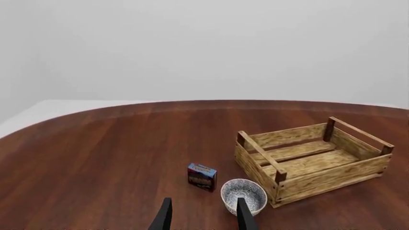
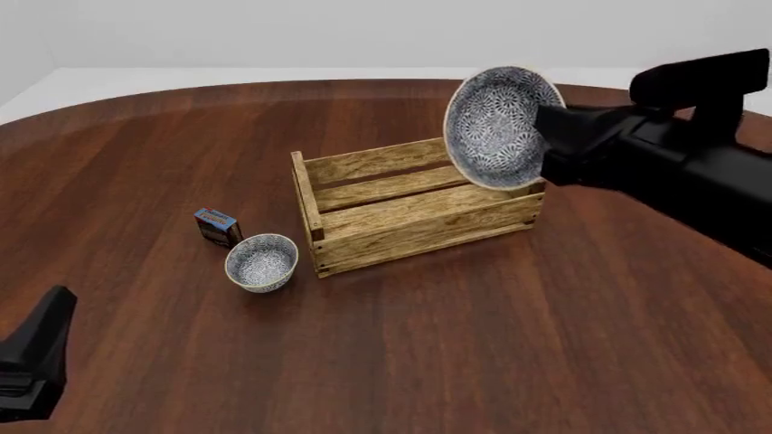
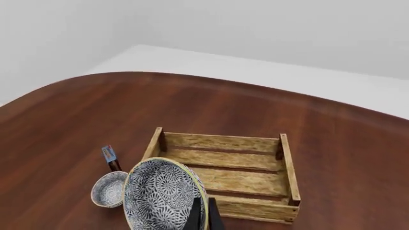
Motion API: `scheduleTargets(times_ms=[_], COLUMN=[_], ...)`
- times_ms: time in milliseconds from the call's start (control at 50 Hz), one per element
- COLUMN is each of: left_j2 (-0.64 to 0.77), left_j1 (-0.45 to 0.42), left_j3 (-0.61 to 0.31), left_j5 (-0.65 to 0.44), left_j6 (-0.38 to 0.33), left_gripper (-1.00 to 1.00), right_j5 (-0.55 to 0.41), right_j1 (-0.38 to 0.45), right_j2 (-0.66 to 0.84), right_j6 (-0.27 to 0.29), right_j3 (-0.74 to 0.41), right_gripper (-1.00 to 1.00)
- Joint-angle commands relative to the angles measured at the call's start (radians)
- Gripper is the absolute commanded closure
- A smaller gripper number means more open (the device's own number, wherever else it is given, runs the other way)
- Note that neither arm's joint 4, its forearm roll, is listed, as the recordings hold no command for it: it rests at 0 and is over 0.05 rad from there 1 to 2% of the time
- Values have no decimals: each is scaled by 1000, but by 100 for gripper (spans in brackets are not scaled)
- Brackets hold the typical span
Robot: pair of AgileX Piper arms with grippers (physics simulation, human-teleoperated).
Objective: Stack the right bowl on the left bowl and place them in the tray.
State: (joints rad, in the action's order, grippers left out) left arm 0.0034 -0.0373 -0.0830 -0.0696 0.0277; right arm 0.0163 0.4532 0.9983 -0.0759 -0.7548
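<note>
Left gripper: was low at the near left edge of the table in the front view, holding nothing; in the left wrist view its two dark fingers stood parted with table and part of the left bowl showing between them.
Left bowl: sat upright on the table, just beside the near left corner of the tray and apart from both grippers.
Small blue-and-red box: stood on the table just beyond and to the left of the left bowl, near it; whether the two touched could not be told.
Tray: rested on the table at mid-depth, right of the left bowl, with nothing inside it; its slatted floor was visible in the right wrist view.
Right gripper: was raised above the table at the right; its fingers were clenched on the rim of the right bowl.
Right bowl: was held in the air, tilted on edge with its patterned inside facing the front camera; in the front view it overlapped the tray's far right corner.
Far edge: the table's curved rim met a pale floor and wall.
</note>
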Motion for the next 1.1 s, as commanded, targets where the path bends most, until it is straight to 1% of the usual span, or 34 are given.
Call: scheduleTargets(times_ms=[20, 60, 100, 240, 400, 440, 480, 520, 640, 700, 740, 760, 780, 800, 920, 960, 1020, 1060, 1080, 1100], left_j2=[2, 16, 23, 97, 160, 176, 205, 240, 283, 326, 344, 376, 378, 387, 450, 492, 519, 524, 532, 534], left_j1=[-3, -3, -14, -37, -103, -133, -131, -149, -205, -213, -247, -274, -276, -273, -380, -412, -420, -460, -486, -491], left_j3=[3, 4, 3, -14, -89, -105, -120, -135, -189, -214, -232, -247, -250, -261, -301, -316, -332, -340, -353, -356], left_j5=[-6, 8, 15, 69, 84, 87, 103, 124, 136, 153, 156, 164, 166, 170, 179, 189, 203, 205, 197, 197], left_j6=[5, 0, 13, -9, -34, -44, -46, -48, -57, -57, -44, -40, -42, -53, -80, -90, -95, -121, -111, -109], left_gripper=[-100, -100, -100, -100, -100, -100, -100, -100, -100, -100, -100, -100, -100, -100, -100, -100, -100, -100, -100, -100], right_j5=[20, 21, 22, 33, 35, 38, 40, 40, 42, 42, 42, 42, 42, 42, 46, 47, 47, 47, 47, 47], right_j1=[64, 70, 74, 90, 105, 107, 109, 110, 114, 114, 115, 115, 115, 116, 117, 116, 114, 112, 113, 112], right_j2=[-2, -1, -1, 17, 25, 30, 35, 37, 42, 44, 41, 41, 41, 42, 46, 46, 46, 45, 43, 43], right_j6=[-3, -3, -3, 0, 3, 6, 7, 10, 12, 15, 15, 16, 16, 16, 14, 15, 14, 14, 12, 11], right_j3=[-1, -4, -4, -3, -7, -7, -7, -8, -8, -7, -7, -6, -6, -6, -3, -2, -1, 0, 1, 1], right_gripper=[100, 100, 100, 100, 100, 100, 100, 100, 100, 100, 100, 100, 100, 100, 100, 100, 100, 100, 100, 100])
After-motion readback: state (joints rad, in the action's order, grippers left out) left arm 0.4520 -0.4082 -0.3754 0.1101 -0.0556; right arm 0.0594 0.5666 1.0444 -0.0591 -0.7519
